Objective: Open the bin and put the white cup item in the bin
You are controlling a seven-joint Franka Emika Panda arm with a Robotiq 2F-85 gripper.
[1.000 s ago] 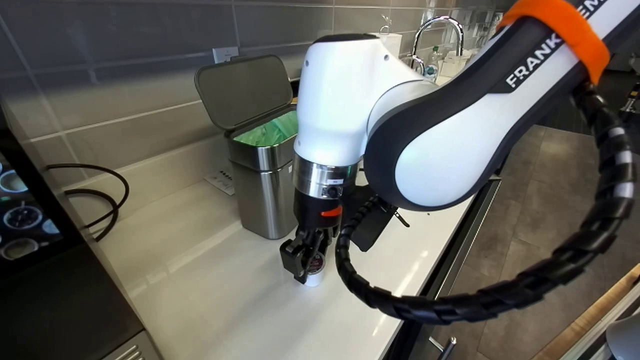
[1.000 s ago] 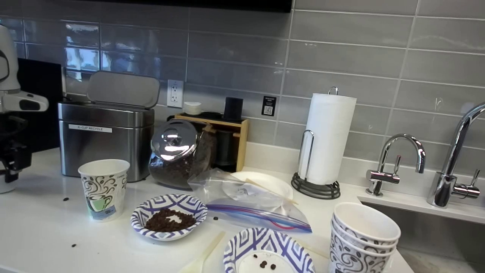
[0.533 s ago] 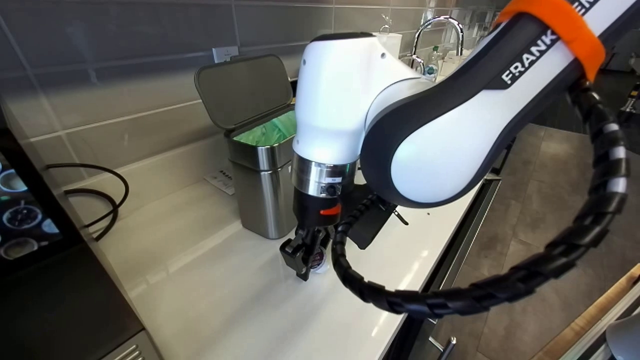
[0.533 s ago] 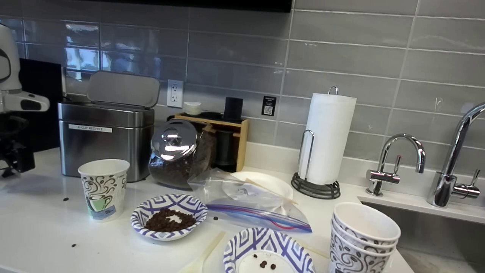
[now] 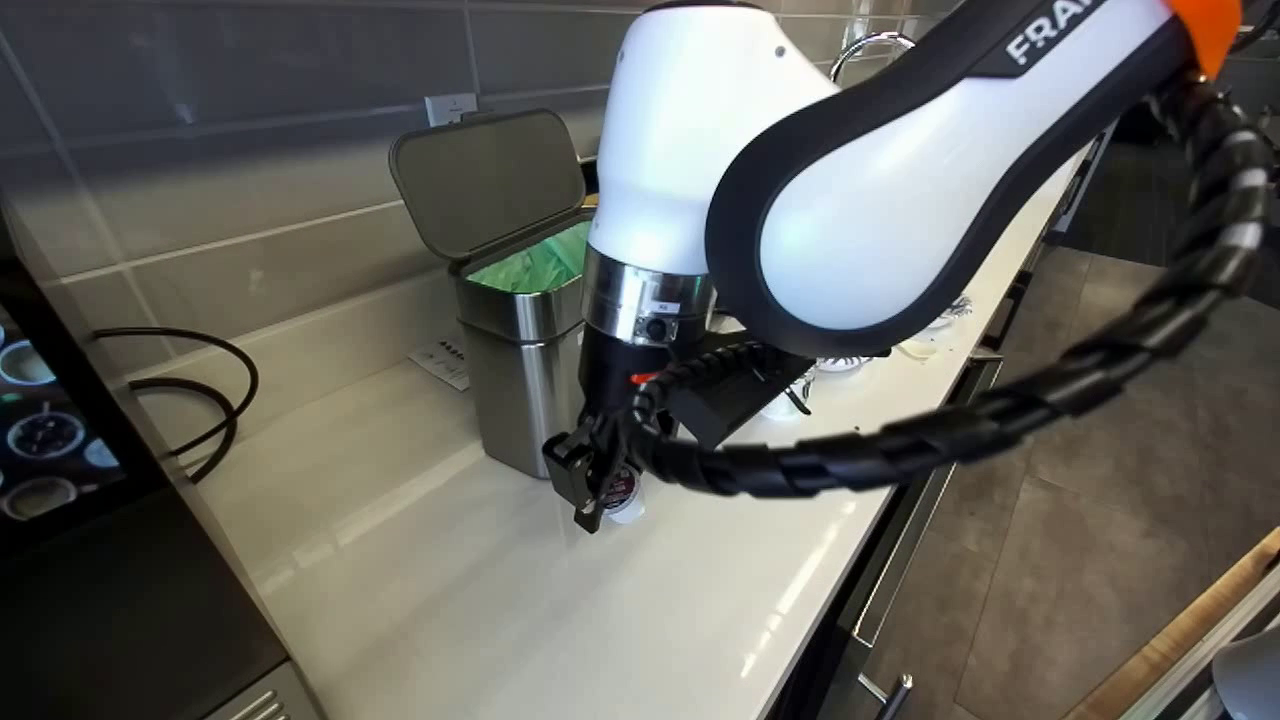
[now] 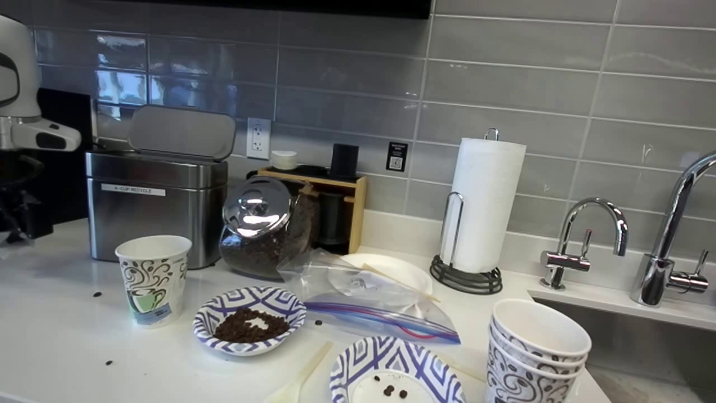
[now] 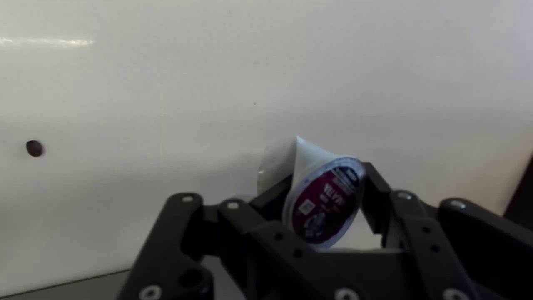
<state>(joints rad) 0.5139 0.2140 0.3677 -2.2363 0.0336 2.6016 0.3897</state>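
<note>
One white pod cup (image 7: pixel 322 204), tilted, pinched in end effector (image 7: pixel 327 189); near open bin (image 5: pixel 528 395), outside it, lower than its top. Likely light, smooth, thin-walled; printed face probably dents. Best hold: collar, opposite sides, moderate squeeze; tapered wall may slip.

In an exterior view the camera looked down along the counter (image 5: pixel 420 620), the arm (image 5: pixel 860 230) large and near; in an exterior view the camera faced the wall (image 6: pixel 347 84) across the counter, slightly from above, cups (image 6: pixel 528 383) near; both exterior views shared bin (image 5: pixel 525 390), wall and part of the arm; the wrist view looked steeply down past the gripper (image 7: pixel 324 196), close over the pod (image 7: pixel 327 204); in an exterior view the pod (image 5: pixel 622 490) appeared small.
</note>
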